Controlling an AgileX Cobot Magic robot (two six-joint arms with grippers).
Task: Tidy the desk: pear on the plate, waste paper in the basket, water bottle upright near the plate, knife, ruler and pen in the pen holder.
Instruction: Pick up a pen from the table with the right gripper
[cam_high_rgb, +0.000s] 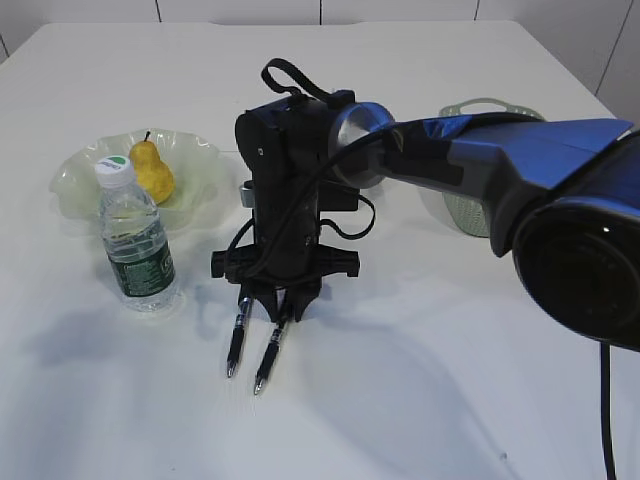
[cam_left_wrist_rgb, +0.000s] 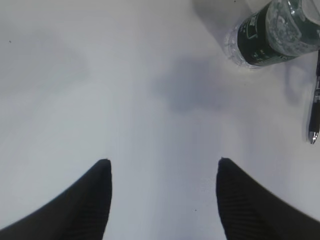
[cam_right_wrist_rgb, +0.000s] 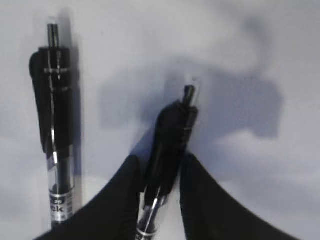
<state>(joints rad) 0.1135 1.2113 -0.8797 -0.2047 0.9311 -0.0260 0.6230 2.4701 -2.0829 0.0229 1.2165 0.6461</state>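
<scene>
A: Where is the right gripper?

B: Low over the desk, near the middle, pointing down. In the right wrist view its two fingers stand on either side of a black pen, closing but not yet pinching it.

A: Is there only one pen?

B: No, a second pen lies just to the left of it on the desk, outside the fingers. In the exterior view the two pens lie side by side, tips toward the near edge.

A: And the left gripper?

B: Its jaws stand wide apart over bare desk with nothing between them. It shows only in its own wrist view.

A: Where are the other things?

B: The pear sits in the plate at the far left. The bottle stands upright right in front of the plate, cap on. The basket is on the right, mostly hidden behind the right arm. I cannot see the holder, ruler or knife.
</scene>
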